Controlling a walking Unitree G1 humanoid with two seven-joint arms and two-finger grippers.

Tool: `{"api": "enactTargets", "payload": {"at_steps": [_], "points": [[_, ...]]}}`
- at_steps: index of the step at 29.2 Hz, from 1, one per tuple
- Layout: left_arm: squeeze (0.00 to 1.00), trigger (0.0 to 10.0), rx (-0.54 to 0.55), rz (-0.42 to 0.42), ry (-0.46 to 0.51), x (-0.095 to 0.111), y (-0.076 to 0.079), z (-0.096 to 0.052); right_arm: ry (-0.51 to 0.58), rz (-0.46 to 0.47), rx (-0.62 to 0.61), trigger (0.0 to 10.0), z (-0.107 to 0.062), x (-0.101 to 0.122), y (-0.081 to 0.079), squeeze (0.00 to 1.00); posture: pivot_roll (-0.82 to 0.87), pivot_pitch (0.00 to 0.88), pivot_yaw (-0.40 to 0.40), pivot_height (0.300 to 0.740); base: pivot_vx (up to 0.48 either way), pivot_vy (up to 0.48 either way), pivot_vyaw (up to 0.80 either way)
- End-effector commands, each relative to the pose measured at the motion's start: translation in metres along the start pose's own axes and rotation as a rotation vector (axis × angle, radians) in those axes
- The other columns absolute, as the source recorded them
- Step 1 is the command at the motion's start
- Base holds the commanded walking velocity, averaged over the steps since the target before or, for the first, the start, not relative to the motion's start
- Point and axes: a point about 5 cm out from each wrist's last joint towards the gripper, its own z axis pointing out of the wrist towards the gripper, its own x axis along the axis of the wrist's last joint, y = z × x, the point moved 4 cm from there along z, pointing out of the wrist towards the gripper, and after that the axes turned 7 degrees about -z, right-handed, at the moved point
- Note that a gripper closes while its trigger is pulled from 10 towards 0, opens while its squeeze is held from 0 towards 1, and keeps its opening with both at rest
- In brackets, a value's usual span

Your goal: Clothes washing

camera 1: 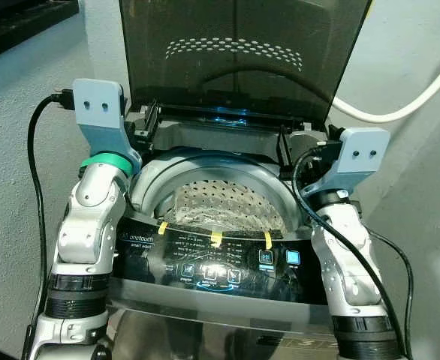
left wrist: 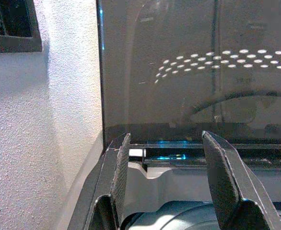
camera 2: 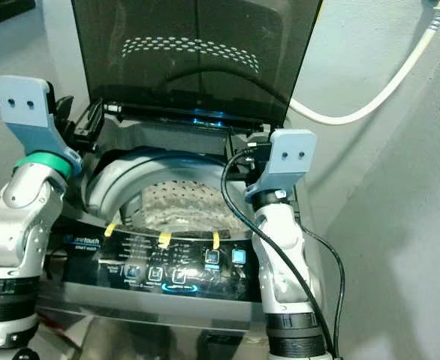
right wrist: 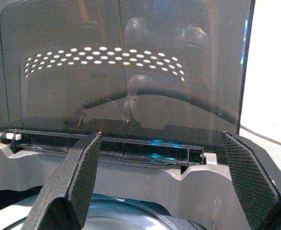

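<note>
A top-loading washing machine stands before me with its dark tinted lid upright. Its perforated steel drum is exposed, and a pale crumpled mass lies low inside; I cannot tell what it is. My left gripper is raised over the left rim of the opening, open, with nothing between its fingers. Over the right rim, my right gripper is held open wide, also holding nothing. Both point toward the lid's hinge at the back. The control panel at the front glows with lit buttons.
Rough white walls close in on both sides. A white hose runs across the wall at the right. Black cables hang from both wrists. Yellow tape strips mark the panel's upper edge.
</note>
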Motion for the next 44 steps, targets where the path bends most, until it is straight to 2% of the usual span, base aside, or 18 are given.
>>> {"api": "enactTargets", "payload": {"at_steps": [1,22,37,44], "points": [[0.00,10.0,0.001,-0.003,-0.003,-0.0022,0.0019,0.0025,-0.013,0.006,-0.003,10.0,-0.0009,-0.0032,0.0002,0.00,0.08,0.000,0.021,0.740,-0.251,0.000,0.00],[0.00,10.0,-0.009,-0.005,-0.008,-0.0041,0.0048,0.0038,-0.017,-0.057,0.018,10.0,-0.0015,-0.0052,-0.0020,0.00,0.08,0.000,0.021,0.740,-0.313,0.000,0.00],[0.00,10.0,-0.009,-0.006,-0.009,-0.0063,0.0056,0.0042,-0.022,-0.088,0.046,10.0,-0.0021,-0.0079,-0.0057,0.00,0.08,0.000,0.017,0.740,-0.320,0.000,0.77],[0.00,10.0,-0.006,-0.005,-0.011,-0.0076,0.0056,0.0041,-0.022,-0.071,0.054,10.0,-0.0030,-0.0080,-0.0069,0.00,0.08,0.000,0.017,0.740,-0.311,0.000,0.20]]}}
